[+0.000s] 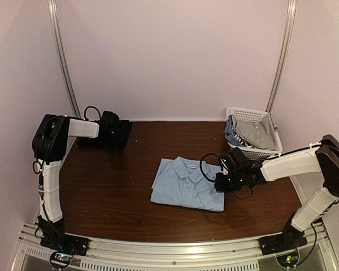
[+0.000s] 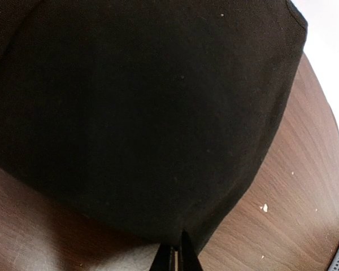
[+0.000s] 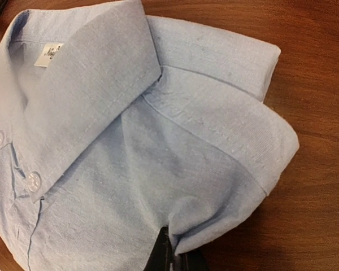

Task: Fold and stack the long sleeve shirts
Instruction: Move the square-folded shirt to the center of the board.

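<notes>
Now our right gripper (image 3: 172,251) is clamped shut on the edge of the folded light blue shirt (image 3: 130,169), just ahead of it. Farther back, the left gripper (image 2: 175,249) is shut at the hem of the black shirt (image 2: 141,113). We judge stacking not yet done.

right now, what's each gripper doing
left gripper: closed on the edge of the black shirt
right gripper: closed on the edge of the light blue shirt

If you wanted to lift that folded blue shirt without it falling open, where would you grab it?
Probably the light blue shirt's right-hand fold, approached low from the right. There the layers double into a thick rounded lip, so one pinch should catch them all together. The right gripper is shut on that very edge.
</notes>
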`<state>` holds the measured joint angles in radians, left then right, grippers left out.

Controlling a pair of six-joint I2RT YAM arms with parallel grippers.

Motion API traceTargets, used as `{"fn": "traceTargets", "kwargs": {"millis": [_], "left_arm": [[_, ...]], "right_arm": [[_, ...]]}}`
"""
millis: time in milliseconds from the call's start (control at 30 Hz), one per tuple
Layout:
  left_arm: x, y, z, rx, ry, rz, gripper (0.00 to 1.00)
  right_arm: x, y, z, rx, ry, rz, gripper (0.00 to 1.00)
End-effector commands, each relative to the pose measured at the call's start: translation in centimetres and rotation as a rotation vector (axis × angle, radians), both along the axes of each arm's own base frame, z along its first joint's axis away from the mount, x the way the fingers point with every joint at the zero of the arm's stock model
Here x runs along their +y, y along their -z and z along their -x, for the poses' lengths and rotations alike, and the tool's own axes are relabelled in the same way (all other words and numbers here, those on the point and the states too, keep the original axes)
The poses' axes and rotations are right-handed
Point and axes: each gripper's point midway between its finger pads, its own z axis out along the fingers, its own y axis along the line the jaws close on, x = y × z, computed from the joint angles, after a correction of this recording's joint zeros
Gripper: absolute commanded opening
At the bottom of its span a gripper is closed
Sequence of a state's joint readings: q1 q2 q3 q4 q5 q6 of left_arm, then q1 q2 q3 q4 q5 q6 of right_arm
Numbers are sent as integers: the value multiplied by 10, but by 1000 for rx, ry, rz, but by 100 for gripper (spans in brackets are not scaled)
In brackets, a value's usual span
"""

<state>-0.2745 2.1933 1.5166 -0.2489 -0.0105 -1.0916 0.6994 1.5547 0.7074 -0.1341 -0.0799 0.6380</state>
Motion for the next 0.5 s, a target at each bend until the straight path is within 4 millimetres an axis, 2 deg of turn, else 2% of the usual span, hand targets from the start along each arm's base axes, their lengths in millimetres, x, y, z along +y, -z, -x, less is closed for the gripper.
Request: {"fn": "traceTargets", "kwargs": {"millis": [0,133,333,467], "left_arm": [[-18,-11,13,-29,32,25,0],[-49,-18,50,-28,49,75,0],[-101,-14,110,7,60,140,0],[-143,-13,125,14,123,209,0]], "right_arm": [[-4,-9,-1,-24,-9,-1,0],[-6,-8,1,-27,-13,-2,0],[-11,-4,10,-21,-18,-5,0],[-16,-1,15,-19,-13,-5,0]]}}
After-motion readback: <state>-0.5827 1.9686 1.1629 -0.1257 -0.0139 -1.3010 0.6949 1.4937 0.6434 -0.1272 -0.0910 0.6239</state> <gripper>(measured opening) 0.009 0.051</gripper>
